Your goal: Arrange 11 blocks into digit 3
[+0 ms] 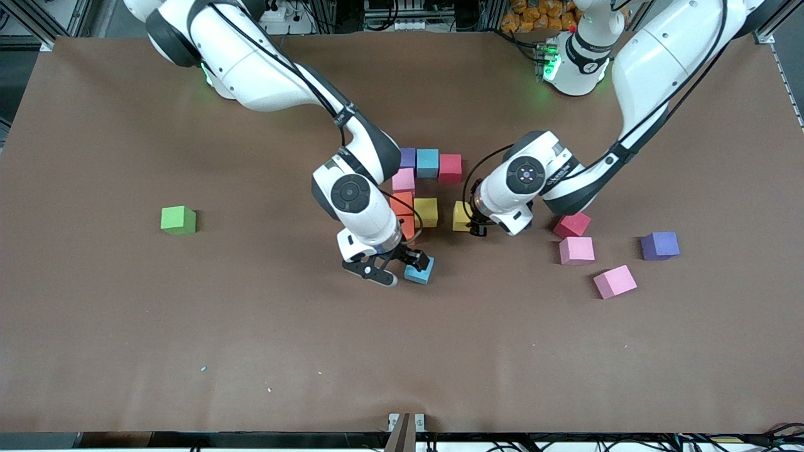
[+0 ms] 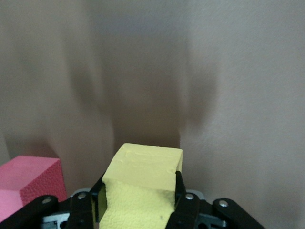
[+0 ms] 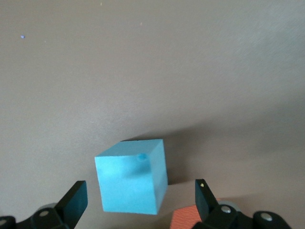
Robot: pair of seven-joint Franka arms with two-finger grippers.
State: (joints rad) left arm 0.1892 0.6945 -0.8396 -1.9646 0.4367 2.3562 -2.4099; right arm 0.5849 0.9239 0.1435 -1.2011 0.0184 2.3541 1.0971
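Note:
Several blocks form a cluster mid-table: purple (image 1: pixel 408 157), light blue (image 1: pixel 428 162), red (image 1: pixel 450 167), pink (image 1: pixel 403 180), two orange (image 1: pixel 402 204) and yellow (image 1: pixel 426 211). My left gripper (image 1: pixel 472 225) (image 2: pixel 138 183) is shut on a second yellow block (image 1: pixel 461 215) (image 2: pixel 143 191), low beside the cluster's yellow one. My right gripper (image 1: pixel 402 267) (image 3: pixel 140 191) is open, with a light blue block (image 1: pixel 419 272) (image 3: pixel 131 181) lying on the table between its fingers, untouched. That block lies nearer to the front camera than the orange ones.
Toward the left arm's end lie loose blocks: red (image 1: pixel 571 225), two pink (image 1: pixel 576 250) (image 1: pixel 615 281) and purple (image 1: pixel 660 245). A green cube (image 1: pixel 178 220) sits alone toward the right arm's end. An orange corner (image 3: pixel 188 217) shows in the right wrist view, a red block (image 2: pixel 28 183) in the left.

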